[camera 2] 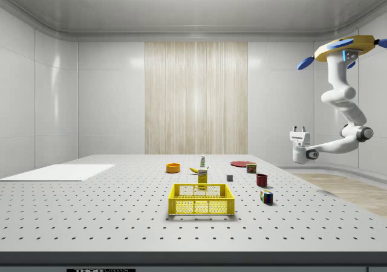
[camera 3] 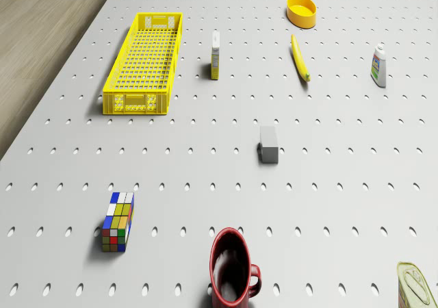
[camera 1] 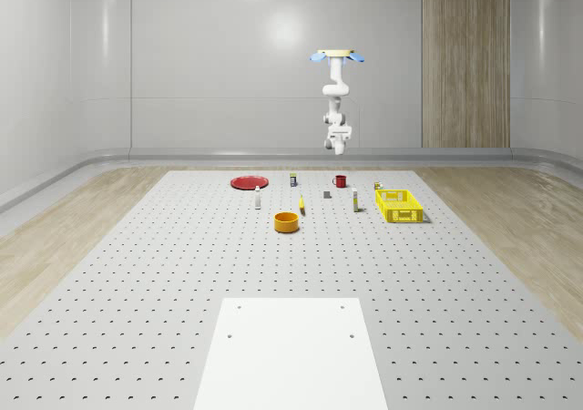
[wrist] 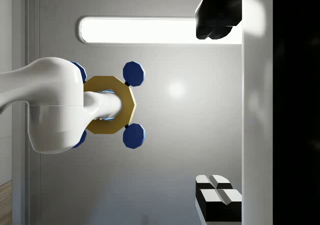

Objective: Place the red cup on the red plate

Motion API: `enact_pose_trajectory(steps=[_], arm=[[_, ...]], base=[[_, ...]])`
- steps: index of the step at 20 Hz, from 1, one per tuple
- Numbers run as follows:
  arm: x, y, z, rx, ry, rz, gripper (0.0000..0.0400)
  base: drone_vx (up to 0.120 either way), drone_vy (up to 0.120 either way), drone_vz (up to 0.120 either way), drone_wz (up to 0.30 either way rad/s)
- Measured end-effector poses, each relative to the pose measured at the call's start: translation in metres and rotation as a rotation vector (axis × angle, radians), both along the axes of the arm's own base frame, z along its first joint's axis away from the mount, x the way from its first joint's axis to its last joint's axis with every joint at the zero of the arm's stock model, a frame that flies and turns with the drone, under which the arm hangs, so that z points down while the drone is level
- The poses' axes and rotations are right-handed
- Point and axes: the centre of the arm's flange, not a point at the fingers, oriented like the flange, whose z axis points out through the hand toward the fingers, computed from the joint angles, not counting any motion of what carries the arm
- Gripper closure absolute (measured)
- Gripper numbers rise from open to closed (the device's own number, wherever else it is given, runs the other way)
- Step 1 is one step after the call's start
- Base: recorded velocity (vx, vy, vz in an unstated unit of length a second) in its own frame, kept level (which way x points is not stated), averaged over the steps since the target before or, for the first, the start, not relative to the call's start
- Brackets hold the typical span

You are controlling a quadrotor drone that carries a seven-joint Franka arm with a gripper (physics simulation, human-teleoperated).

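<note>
Two fingers [wrist: 218, 197] of the gripper [camera 2: 299, 129] stand apart, pointing upward and holding nothing. Well below them, the red cup [camera 1: 340, 181] stands upright on the perforated table [camera 1: 164, 273], apart from the red plate [camera 1: 248, 182]. Drone [camera 1: 339, 56] hovers high beyond the table's edge.

The cup [camera 3: 233, 267] and plate [camera 1: 249, 182] were red; the crate [camera 3: 144, 61], bowl [camera 3: 302, 10] and banana [camera 3: 300, 58] yellow. The cube [camera 3: 118, 221] bore a multicoloured grid. The drone [camera 2: 346, 47] was yellow with blue rotors.
</note>
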Motion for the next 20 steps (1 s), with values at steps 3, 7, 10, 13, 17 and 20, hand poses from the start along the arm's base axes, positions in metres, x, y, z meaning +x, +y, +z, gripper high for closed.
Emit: enact_pose_trajectory(steps=[3,7,10,13,17,20], arm=[[0.0,0.0,0.0017,0.0,-0.002,0.0,0.0],[-0.0002,0.0,0.0027,0.0,-0.005,0.0,0.0],[-0.0004,0.0001,0.003,0.0,-0.008,0.0,0.0],[-0.0006,0.0001,0.0031,-0.001,-0.01,0.0,0.0],[-0.0009,0.0002,0.0032,-0.002,-0.013,0.0,0.0],[-0.0012,0.0003,0.0032,-0.003,-0.015,0.0,0.0]], base=[[0.12,0.0,0.0,0.0],[0.12,0.0,0.0,0.0],[0.12,0.0,0.0,0.0],[0.12,0.0,0.0,0.0],[0.12,0.0,0.0,0.0],[0.12,0.0,0.0,0.0]])
